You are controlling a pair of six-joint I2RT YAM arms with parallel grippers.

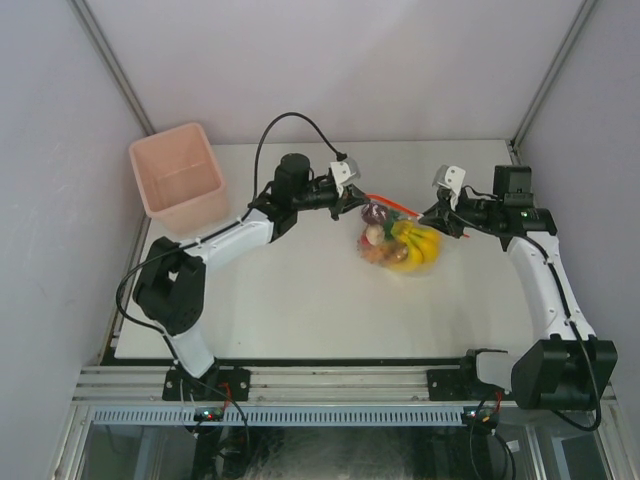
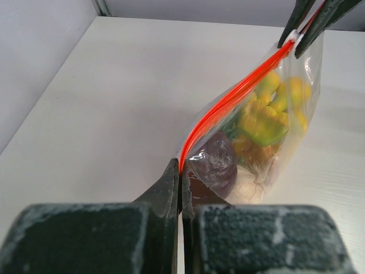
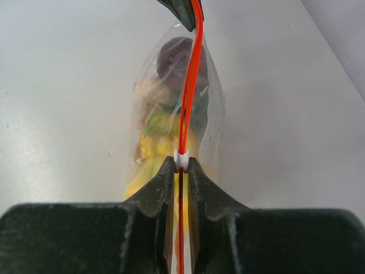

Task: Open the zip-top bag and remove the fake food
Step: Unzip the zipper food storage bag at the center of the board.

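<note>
The zip-top bag hangs above the table, stretched between both grippers by its red-orange zip strip. My left gripper is shut on the strip's left end. Partway along the strip my right gripper is shut on the white slider. The strip runs straight from it to the left gripper's fingertip. Inside the bag lies the fake food: a yellow banana bunch, a dark purple piece, a pale bulb and green and orange bits. From above, the left gripper and right gripper flank the bag.
A pink square bin stands at the table's back left corner. White walls close in on both sides and behind. Both arms reach in from the near edge, with the table bare between them.
</note>
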